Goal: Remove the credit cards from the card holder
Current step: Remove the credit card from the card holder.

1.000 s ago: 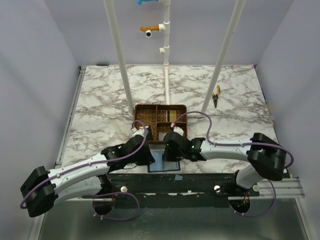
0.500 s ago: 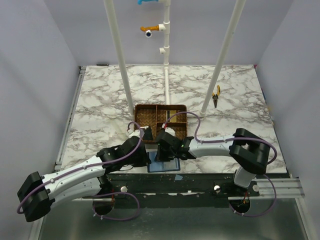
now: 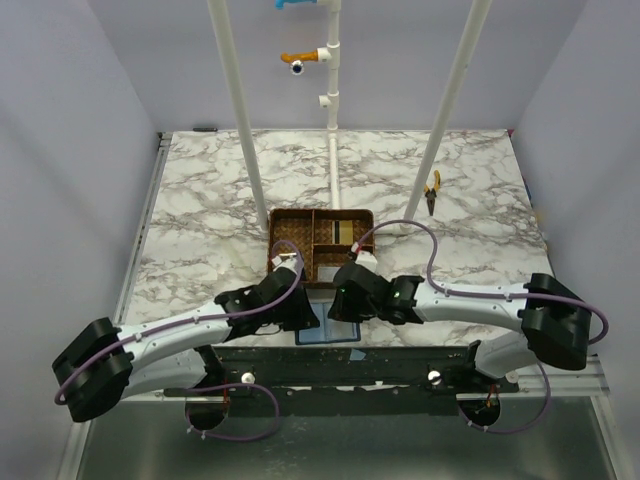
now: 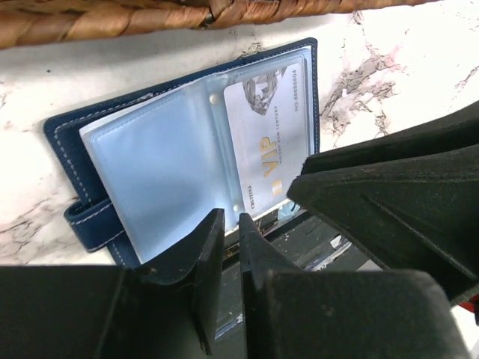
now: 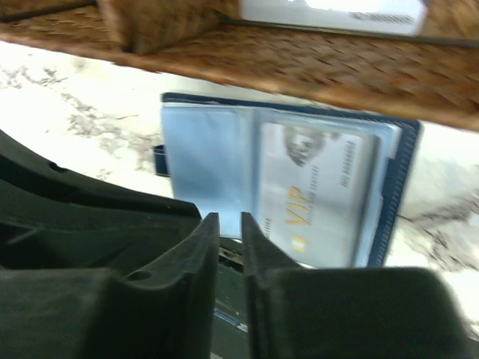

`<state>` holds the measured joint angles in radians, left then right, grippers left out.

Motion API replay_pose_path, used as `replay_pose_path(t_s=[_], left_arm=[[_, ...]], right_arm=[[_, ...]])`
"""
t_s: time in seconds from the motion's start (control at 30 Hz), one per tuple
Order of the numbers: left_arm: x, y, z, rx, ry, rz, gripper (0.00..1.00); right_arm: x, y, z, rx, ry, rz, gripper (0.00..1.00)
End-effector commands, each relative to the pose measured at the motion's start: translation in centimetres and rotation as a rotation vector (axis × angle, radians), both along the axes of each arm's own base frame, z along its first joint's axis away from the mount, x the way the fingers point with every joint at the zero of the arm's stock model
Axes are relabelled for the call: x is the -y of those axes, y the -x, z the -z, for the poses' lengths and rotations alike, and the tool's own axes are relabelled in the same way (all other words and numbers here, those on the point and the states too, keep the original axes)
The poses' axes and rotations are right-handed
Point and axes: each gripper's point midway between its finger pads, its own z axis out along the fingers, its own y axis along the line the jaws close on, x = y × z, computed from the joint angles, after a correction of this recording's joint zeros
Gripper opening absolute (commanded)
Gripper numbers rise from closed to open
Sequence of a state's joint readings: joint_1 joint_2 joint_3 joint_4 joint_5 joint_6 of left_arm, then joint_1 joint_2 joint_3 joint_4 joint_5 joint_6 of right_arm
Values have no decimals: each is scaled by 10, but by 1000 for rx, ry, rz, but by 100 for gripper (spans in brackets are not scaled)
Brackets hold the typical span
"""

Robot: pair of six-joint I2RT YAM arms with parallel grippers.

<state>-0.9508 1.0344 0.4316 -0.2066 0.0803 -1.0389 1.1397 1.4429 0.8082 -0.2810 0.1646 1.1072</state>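
1. The left fingers (image 4: 215, 239) hang low over the near edge of the worktop (image 3: 200, 200). Only a thin slit parts their tips and nothing sits in it: they are released and grip nothing.
2. Just past those tips lies the card holder (image 4: 165, 157), spread open and flat on the worktop with its clear sleeves facing up. Its strap tab (image 4: 90, 217) sticks out to the left of the fingers.
3. A pale credit card (image 4: 266, 127) with gold "VIP" lettering is tucked fully inside the right-hand sleeve, ahead and to the right of the left fingertips.
4. Beyond the holder, farther from the fingers, runs the woven rim of a wicker tray (image 4: 112, 19). It is close beside the holder's far edge; whether they touch cannot be told.
5. The right fingers (image 5: 211, 247) come in beside the left ones, over the same near edge. They too show just a narrow gap with nothing in it, so they are loosened and hold nothing. The open holder lies directly ahead of them, and the VIP card is ahead and to the right of their tips. The black body of the other arm crowds in on their left.
6. A loose card (image 5: 329, 11), pale and blurred, rests inside a tray compartment well beyond the right fingers.
7. A pair of pliers (image 3: 432, 192) lies on the marble, far beyond and to the right of the right fingers, well apart from everything else.
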Motion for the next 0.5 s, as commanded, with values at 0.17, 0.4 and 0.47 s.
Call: replay_pose_path(t_s=[0.17, 0.4, 0.47], left_arm=[[25, -3, 7, -33, 82, 34, 25], [27, -3, 16, -49, 71, 38, 26], [26, -3, 19, -50, 64, 39, 26]], right_arm=[[58, 13, 32, -30, 165, 88, 37], [54, 8, 33, -13, 190, 78, 37], [53, 6, 34, -11, 196, 80, 33]])
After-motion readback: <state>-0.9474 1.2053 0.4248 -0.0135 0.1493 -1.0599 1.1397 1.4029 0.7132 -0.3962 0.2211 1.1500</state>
